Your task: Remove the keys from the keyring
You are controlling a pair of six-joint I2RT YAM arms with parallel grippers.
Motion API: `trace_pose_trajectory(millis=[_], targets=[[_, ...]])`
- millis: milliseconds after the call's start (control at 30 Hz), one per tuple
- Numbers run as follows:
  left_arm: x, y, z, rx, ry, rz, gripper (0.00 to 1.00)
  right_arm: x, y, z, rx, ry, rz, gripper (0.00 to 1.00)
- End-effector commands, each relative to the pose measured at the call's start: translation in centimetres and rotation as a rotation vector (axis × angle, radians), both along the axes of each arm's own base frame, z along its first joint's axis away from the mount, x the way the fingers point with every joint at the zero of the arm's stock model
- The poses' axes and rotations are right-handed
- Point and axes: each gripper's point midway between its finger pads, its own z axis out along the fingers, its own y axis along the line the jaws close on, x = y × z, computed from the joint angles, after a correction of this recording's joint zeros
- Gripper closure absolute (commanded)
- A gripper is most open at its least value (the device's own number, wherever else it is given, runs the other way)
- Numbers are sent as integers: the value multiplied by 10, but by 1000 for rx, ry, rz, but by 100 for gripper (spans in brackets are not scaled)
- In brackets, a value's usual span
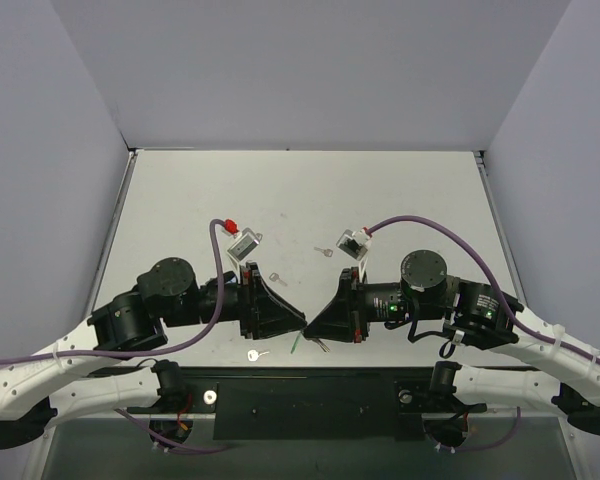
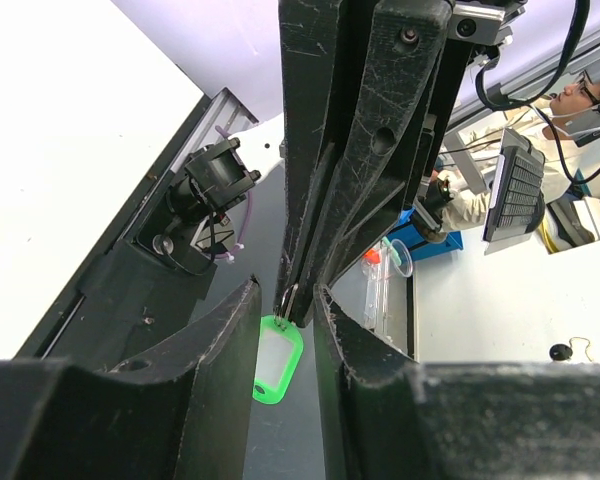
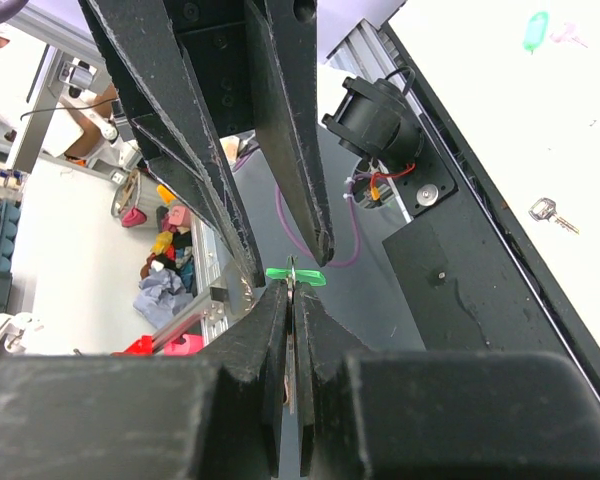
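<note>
The keyring hangs in the air between both grippers: a green plastic tag [image 2: 278, 358] on a thin metal ring [image 2: 288, 300]. It shows edge-on in the right wrist view [image 3: 297, 276] and faintly from above [image 1: 297, 343]. My right gripper [image 3: 292, 290] is shut on the ring's thin metal; its tips [image 1: 311, 324] point left. My left gripper [image 2: 285, 292] is open, one finger on each side of the tag and not touching it; from above it [image 1: 300, 321] faces the right one. A key on the ring shows from above, beside the tag.
Loose silver keys lie on the table: one [image 1: 257, 354] by the front edge, also in the right wrist view [image 3: 552, 211], one [image 1: 276, 279] behind the left gripper, one [image 1: 325, 251] mid-table. The black front rail [image 1: 300, 395] runs just below the grippers.
</note>
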Motion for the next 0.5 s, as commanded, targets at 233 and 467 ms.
trace_pose_trajectory(millis=[233,467], targets=[[4,3,15,-52,-12,32,63,-1,-2,31,97,-48,-4,100],[5,2,12,-53,0,39,68,-1,-3,36,109,-56,-8,100]])
